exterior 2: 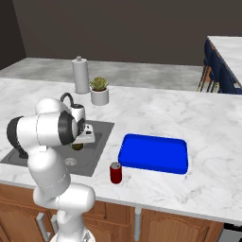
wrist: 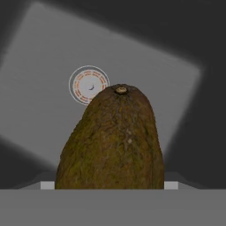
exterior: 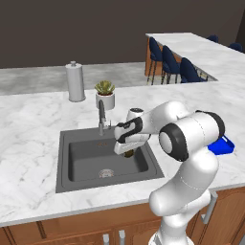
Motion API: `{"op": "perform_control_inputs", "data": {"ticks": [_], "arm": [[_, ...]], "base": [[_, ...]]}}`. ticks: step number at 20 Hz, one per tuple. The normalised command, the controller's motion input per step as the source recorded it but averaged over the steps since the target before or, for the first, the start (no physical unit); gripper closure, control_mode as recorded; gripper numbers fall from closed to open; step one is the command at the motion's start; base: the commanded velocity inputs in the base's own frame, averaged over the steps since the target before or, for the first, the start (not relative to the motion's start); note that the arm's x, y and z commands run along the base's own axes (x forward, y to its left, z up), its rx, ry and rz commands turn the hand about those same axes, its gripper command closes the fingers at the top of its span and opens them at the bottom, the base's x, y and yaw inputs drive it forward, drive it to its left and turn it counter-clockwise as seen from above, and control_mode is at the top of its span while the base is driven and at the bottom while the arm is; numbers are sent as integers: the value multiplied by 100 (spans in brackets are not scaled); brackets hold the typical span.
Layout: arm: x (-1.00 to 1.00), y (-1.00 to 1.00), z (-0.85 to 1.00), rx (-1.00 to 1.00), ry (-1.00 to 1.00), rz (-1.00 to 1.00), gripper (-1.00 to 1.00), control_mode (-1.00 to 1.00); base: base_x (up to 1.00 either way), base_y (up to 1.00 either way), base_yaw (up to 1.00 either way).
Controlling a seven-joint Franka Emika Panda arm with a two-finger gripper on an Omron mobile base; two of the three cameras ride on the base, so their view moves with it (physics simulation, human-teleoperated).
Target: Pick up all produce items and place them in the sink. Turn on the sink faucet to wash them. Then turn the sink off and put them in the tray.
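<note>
Avocado (wrist: 112,141) hangs clamped in the end effector (exterior: 128,152) above the sink (exterior: 81,160), so step one looks underway; next, lower and release near the drain (wrist: 88,85).

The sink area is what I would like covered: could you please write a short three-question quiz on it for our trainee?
1. True or false: the blue tray is empty.
2. What does the gripper, shut on the produce item, hang over? A) the sink B) the tray C) the red can
3. Fill in: behind the faucet stands a potted ___.
Key: 1 true; 2 A; 3 succulent.
</note>
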Motion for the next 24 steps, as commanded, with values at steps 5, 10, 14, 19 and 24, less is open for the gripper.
{"op": "perform_control_inputs", "data": {"ticks": [5,10,14,19,24], "arm": [[16,18,-35,0,0,0,100,-100],[15,15,-32,0,0,0,100,-100],[22,14,-32,0,0,0,100,-100],[24,13,-34,0,1,0,100,-100],[25,11,-32,0,1,0,100,-100]], "base": [[0,0,0],[0,0,0],[0,0,0],[0,0,0],[0,0,0]]}}
